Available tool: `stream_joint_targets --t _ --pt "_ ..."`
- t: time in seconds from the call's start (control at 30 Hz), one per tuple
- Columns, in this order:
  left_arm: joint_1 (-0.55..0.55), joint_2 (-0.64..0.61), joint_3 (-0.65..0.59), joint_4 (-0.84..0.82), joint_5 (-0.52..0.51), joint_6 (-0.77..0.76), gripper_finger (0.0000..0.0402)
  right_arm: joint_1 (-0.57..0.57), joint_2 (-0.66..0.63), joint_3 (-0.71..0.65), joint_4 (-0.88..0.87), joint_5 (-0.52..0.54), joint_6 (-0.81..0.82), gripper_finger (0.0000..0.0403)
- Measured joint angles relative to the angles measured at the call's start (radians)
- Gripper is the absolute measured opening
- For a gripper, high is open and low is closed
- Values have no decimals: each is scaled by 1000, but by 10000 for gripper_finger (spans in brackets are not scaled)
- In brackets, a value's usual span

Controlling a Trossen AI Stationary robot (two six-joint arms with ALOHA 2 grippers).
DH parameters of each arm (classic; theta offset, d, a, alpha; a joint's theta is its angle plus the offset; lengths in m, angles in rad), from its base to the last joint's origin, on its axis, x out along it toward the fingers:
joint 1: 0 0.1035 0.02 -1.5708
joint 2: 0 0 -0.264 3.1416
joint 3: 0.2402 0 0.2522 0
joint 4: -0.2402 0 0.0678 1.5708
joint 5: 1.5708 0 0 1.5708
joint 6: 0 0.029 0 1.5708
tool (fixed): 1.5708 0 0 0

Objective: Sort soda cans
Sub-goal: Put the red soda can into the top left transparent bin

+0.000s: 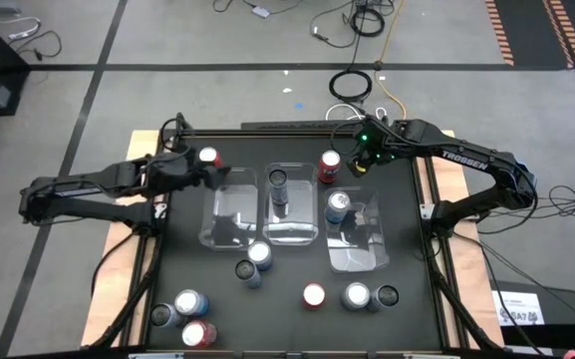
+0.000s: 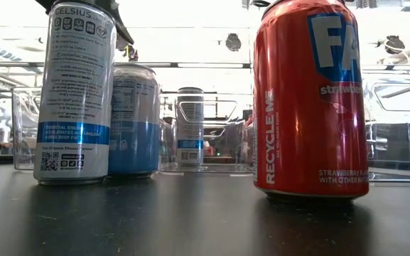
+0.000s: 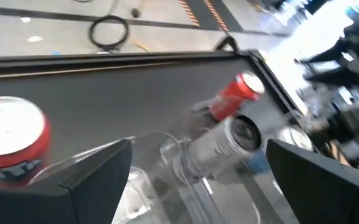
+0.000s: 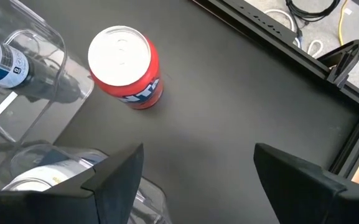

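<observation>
Sorting cans | left gripper [image 1: 210,176] hovering open by red can [image 1: 208,157], far-left corner | right gripper [image 1: 364,165] open | next: grasping it

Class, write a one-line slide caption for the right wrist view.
Open right gripper hovers over black table near an upright red soda can beside clear bins.

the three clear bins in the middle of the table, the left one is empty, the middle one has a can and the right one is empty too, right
Not quite. In the high view the left bin is empty and the middle bin holds one dark can, but the right bin is not empty: a silver-blue can stands in it.
</observation>
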Motion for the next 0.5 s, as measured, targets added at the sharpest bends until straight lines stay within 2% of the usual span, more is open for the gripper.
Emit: stream_joint_targets --t 0.1,0.23,0.4,0.5 --pt "52 20 5 -16 -22 -48 380 0 0 0 7 0 -9 299" --pt "189 62 57 -94 -27 -72 380 0 0 0 20 1 -19 299" --pt "383 168 130 -225 85 -28 380 0 0 0 33 1 -40 299" --pt "485 252 164 -283 189 14 380 0 1 0 40 1 -41 299"
